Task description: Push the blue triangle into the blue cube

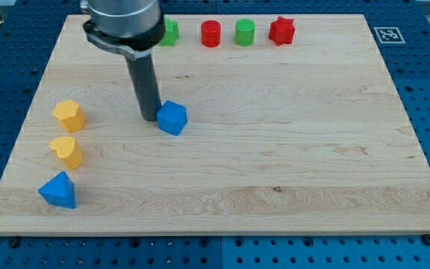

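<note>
- my tip (149, 118) rests on the worktop (275, 164), just left of the blue cube (172, 117); the tool is a plain rod with no jaws.
- blue triangle (58, 190) sits near the view's bottom-left corner, well apart from the cube.

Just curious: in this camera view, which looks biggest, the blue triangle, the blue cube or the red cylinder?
1. blue triangle, though it sits nearest the view's bottom, which may flatter it.
2. blue cube, nearly alike.
3. red cylinder, smallest, at the view's top.

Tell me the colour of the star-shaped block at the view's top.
Red. The star-shaped block shows plainly in the camera view, rightmost in the top row.
</note>
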Action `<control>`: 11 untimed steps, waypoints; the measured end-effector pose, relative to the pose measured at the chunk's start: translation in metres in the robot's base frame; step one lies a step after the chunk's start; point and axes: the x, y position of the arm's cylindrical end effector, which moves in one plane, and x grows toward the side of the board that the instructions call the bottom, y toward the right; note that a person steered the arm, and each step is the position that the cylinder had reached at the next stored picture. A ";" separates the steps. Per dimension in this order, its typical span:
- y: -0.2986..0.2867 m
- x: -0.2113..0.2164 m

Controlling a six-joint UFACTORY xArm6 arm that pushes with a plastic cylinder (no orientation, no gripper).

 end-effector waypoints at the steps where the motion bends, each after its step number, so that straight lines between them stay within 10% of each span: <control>1: 0.021 0.035; 5: -0.044 0.160; 7: -0.160 0.162; 11: -0.128 0.140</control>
